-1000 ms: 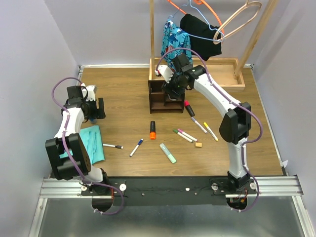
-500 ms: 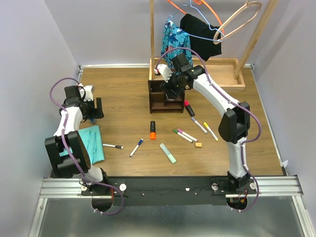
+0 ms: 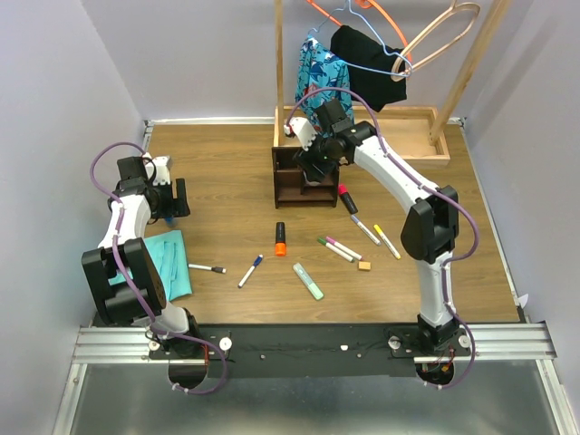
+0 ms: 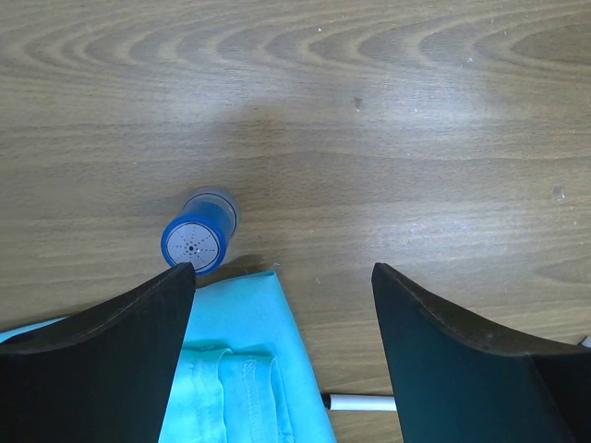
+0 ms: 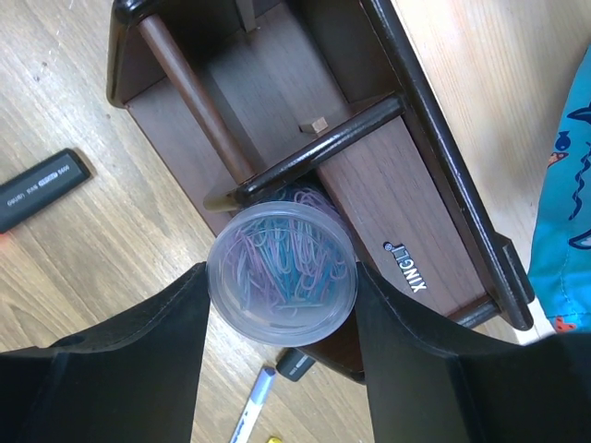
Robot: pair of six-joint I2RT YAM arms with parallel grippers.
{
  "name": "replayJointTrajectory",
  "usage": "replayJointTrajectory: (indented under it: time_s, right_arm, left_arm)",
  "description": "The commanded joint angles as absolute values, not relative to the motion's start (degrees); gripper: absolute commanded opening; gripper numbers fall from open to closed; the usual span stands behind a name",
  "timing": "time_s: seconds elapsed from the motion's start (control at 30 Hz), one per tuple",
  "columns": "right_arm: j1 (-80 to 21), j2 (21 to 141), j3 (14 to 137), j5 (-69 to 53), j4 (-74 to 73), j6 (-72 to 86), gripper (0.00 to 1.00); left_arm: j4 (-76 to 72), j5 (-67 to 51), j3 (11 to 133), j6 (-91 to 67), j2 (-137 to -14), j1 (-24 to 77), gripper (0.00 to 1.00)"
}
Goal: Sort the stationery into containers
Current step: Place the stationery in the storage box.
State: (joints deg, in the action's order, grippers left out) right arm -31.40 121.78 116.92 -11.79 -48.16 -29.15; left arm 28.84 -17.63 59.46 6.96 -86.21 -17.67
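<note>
From above, the right tool point(image 3: 319, 156) is hovering over the dark desk organizer point(image 3: 290, 186) at the far side of the table point(image 3: 227, 163), while the left tool point(image 3: 177, 201) is idling beside the teal cloth point(image 3: 172, 263). The left wrist view is showing that tool spread wide and empty. In the right wrist view, the right tool is pinching the clear round tub point(image 5: 282, 272) with its lower part already down in a compartment beside the divider rail, and is starting to loosen.

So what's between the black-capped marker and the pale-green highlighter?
Between the black-capped white marker and the stubby pale-green highlighter lies a thin blue-capped white marker, seen in the top view.
</note>
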Motion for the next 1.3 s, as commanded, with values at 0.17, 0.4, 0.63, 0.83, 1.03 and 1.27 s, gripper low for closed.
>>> replayJointTrajectory:
  time_s: [0.17,0.4,0.63,0.83,1.03,1.27]
  right_arm:
    - [-31.46,119.98,114.43,-9.58,-40.25,-27.16,0.80]
    - [-31.47,117.78,113.99,-8.27,-39.55,-26.46,0.85]
    - [-31.55,108.83,109.79,-10.61,-38.76,-25.49,0.85]
    - [-31.47,102.49,99.24,-20.47,-41.57,-26.37,0.84]
    - [-31.55,98.62,88.00,-20.56,-39.99,-30.39,0.67]
    - [-31.55,99.84,85.78,-21.71,-36.84,-33.05,0.43]
  left_arm:
    - [26.72,-18.81,59.42,6.42,-85.35,-18.19,0.99]
    - [26.19,-19.42,59.24,6.33,-83.76,-18.19,0.99]
    - [30.31,-17.32,58.89,15.62,-79.90,-18.54,0.99]
    - [40.77,-18.46,59.42,23.64,-78.75,-19.34,0.99]
    - [42.19,-16.17,57.57,25.05,-77.17,-19.42,0.99]
    - [41.40,-12.66,56.86,25.66,-77.69,-19.34,0.99]
